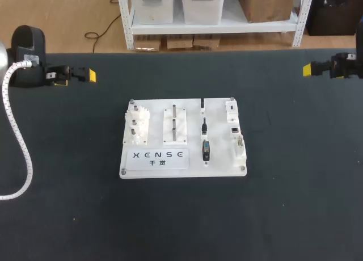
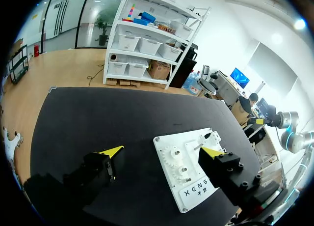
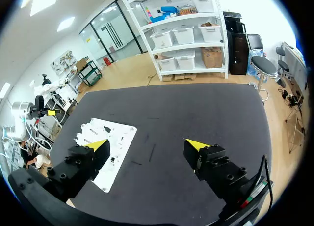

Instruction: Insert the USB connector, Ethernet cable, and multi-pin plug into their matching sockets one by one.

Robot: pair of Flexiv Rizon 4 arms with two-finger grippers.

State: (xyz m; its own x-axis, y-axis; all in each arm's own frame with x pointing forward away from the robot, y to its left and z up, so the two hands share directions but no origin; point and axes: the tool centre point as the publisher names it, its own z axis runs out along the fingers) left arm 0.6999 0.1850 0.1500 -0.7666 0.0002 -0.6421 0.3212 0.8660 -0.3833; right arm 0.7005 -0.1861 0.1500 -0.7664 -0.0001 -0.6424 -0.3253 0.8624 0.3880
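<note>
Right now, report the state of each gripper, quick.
Left gripper: open, holding nothing.
Right gripper: open, holding nothing.

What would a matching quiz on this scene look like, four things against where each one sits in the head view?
Things:
1. left hand
2. right hand
3. gears
4. sockets

Places:
A. board's right edge
B. table's left side
C. board's left end
D. table's right side

Pairs: 1-B, 2-D, 3-C, 4-A
</note>
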